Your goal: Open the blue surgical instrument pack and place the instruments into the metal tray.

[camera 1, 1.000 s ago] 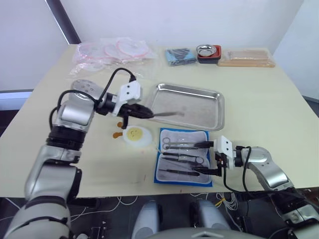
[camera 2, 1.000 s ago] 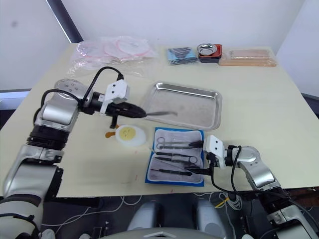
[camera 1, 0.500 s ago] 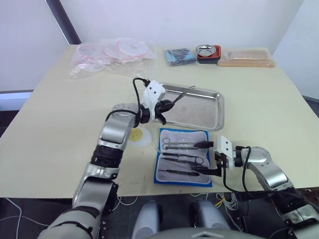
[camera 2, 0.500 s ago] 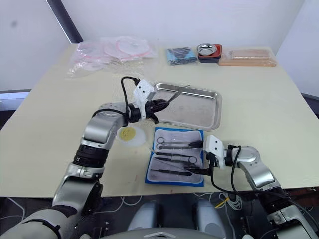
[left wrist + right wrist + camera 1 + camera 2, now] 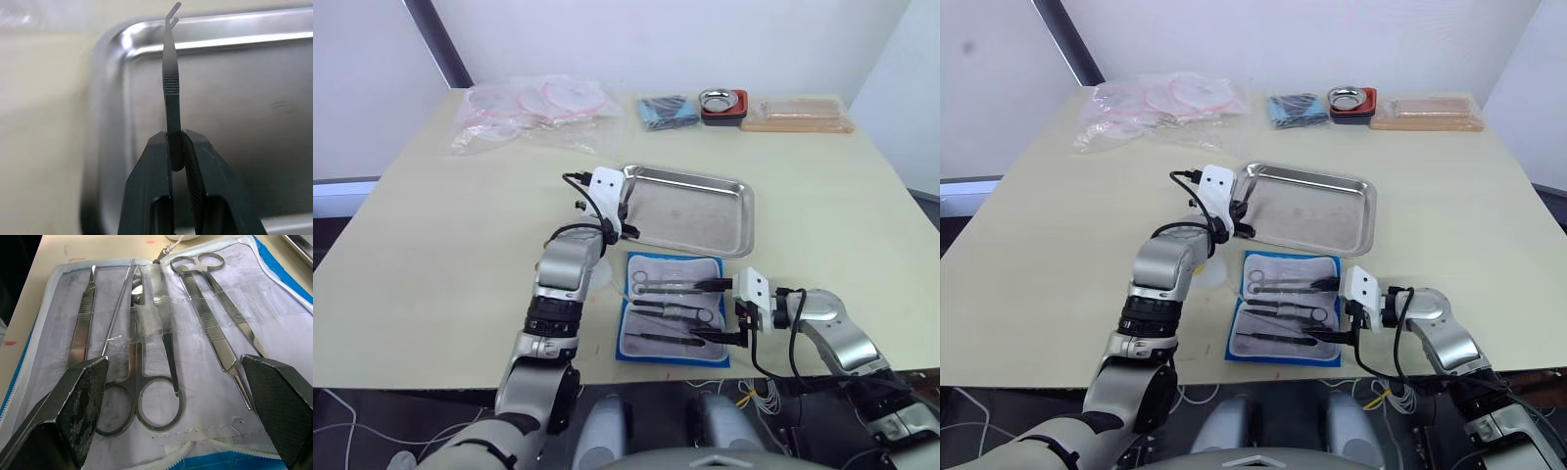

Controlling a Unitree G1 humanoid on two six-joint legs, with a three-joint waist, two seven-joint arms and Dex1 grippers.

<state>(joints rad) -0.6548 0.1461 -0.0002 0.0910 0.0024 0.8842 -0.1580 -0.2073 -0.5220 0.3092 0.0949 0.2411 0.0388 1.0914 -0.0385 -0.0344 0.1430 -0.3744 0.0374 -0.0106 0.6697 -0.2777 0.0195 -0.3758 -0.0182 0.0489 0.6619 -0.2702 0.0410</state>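
The blue surgical instrument pack (image 5: 672, 306) lies open at the desk's near edge; left gripper (image 5: 176, 147) pinches tweezers (image 5: 170, 78) over the metal tray (image 5: 736, 217); right gripper (image 5: 176, 396) gapes, empty; scissors (image 5: 151, 357) and forceps (image 5: 215, 328) remain.

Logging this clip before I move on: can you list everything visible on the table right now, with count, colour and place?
Metal tray: one, silver, table centre.
Blue surgical instrument pack: one, open, near edge in front of the tray.
Instruments: several, dark metal, strapped in the pack.
Tweezers: one, dark, held over the tray's corner.
Plastic bags: clear, pink contents, far left.
Dark blue bundle: one, far edge.
Metal bowl: one, in red holder.
Tan tray: one, far right.
Left gripper: shut on the tweezers.
Right gripper: open, at the pack's edge.
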